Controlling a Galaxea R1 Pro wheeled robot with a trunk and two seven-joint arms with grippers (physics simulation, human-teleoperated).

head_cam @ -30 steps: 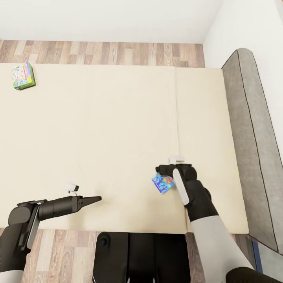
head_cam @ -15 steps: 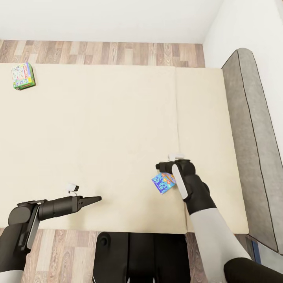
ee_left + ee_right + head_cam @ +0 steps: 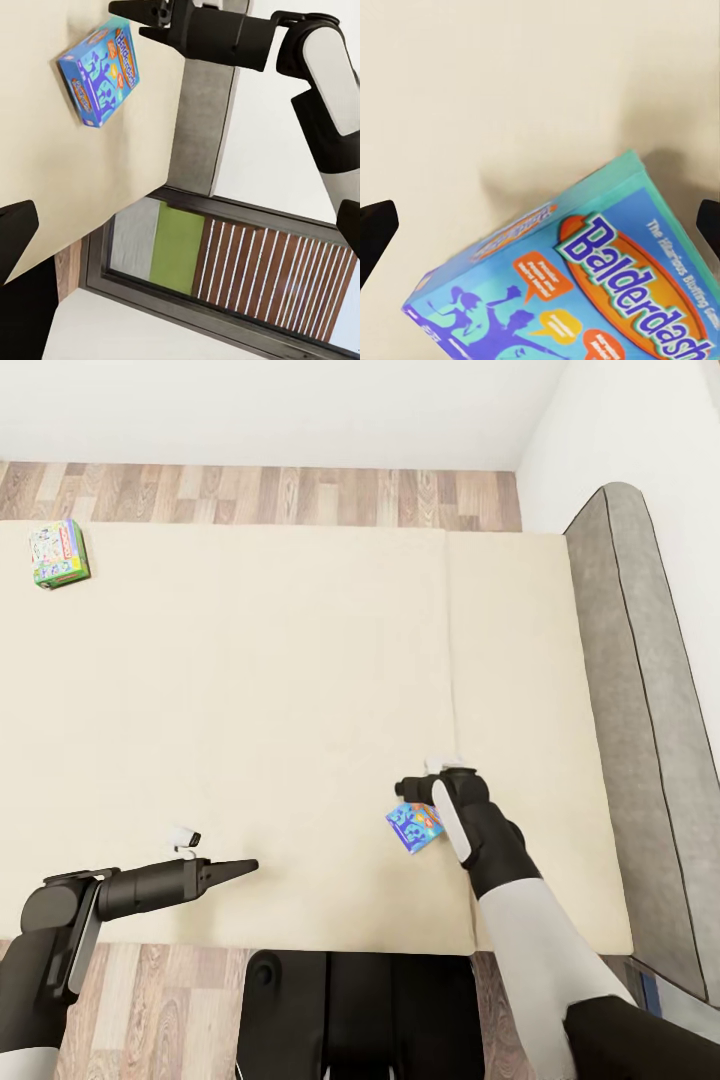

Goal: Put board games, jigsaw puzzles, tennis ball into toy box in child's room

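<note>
So over the last second the right gripper [image 3: 415,792] has crept slightly left and forward over the small blue board game [image 3: 414,827] lying on the bed [image 3: 250,690], its fingers spread wide and grasping nothing, so pickup looks imminent; left fingers [image 3: 235,869] look open and empty.

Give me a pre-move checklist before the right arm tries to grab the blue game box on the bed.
1. Blue game box lies on the bed: ok.
2. Right end effector is open, fingertips wide at the right wrist view's edges: ok.
3. Box sits between the fingers: not ok; in the left wrist view the right end effector is apart from the box.
4. Left end effector is away from the box: ok.
5. Monopoly box waits at the bed's far corner: ok.
</note>
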